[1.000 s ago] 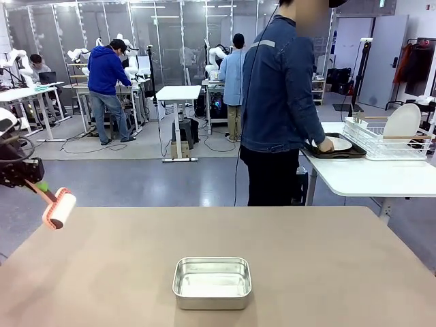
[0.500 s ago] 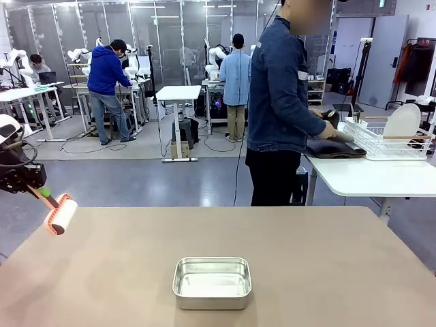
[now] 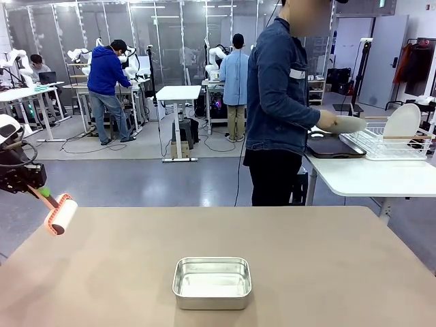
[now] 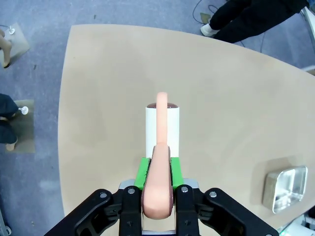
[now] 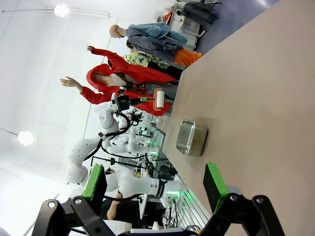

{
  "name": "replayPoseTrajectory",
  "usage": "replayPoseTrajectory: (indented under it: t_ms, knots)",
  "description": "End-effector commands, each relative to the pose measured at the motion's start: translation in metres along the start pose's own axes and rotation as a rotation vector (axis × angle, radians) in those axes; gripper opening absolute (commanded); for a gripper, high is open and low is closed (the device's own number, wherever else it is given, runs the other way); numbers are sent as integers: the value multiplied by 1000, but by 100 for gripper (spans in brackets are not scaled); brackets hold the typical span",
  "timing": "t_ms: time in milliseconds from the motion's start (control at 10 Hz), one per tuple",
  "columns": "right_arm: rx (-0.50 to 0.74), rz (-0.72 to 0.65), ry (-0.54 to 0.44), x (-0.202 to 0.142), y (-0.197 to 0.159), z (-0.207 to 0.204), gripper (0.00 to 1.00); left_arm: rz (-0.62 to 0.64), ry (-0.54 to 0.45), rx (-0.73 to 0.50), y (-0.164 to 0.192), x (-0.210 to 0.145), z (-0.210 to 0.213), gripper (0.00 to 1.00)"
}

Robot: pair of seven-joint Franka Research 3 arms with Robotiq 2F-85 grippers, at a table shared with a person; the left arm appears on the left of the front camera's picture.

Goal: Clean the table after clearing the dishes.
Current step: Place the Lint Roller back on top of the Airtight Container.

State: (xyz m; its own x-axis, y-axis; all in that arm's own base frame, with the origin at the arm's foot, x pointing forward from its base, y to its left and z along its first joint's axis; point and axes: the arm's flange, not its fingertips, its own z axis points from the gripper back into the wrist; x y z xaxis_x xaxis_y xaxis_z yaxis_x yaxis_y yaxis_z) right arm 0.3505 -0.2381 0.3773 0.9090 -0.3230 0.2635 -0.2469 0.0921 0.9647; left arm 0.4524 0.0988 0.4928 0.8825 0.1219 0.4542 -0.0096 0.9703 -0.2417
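Left gripper (image 3: 41, 191) clamped on lint roller (image 3: 60, 213) handle, roller above table (image 3: 327, 272) left edge, well left of steel pan (image 3: 212, 282). Right gripper (image 5: 157, 184) fingers spread, nothing between. Dishes on white side table (image 3: 368, 178), beyond pan.

- The floor (image 3: 136, 180) is grey and smooth, and it shines a little.
- A small white table (image 3: 178, 93) stands on one thick leg in the middle of the room.
- More white tables (image 3: 20, 93) stand at the far left side.
- A white table (image 3: 371, 176) is on the right, with a white dish rack (image 3: 388, 139) on top.
- Black cables (image 3: 211, 144) lie on the floor near the small table.
- Glass walls with thin metal frames (image 3: 170, 30) run along the back.
- A grey door (image 3: 381, 58) is in the far right corner.
- Clothes (image 3: 415, 65) hang on a rack beside the door.
- Round lamps (image 5: 61, 10) glow on the white ceiling.
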Motion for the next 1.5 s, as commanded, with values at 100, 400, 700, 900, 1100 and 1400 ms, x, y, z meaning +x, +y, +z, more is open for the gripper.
replayPoseTrajectory:
  t_ms: [100,400,700,900,1100,1400]
  knots:
    - [5,7,-1,-1,4,0,100,3,-14,3,0,1,4,22]
    - [5,7,-1,-1,4,0,100,-249,-117,-20,-31,8,21,22]
    - [5,7,-1,-1,4,0,100,-771,-117,-185,-145,1,75,22]
    - [5,7,-1,-1,4,0,100,-1065,-109,-288,-217,-20,98,22]
    - [5,7,-1,-1,4,0,100,-1355,-54,-352,-301,-41,94,22]
    - [5,7,-1,-1,4,0,100,-1658,64,-375,-404,-69,59,22]
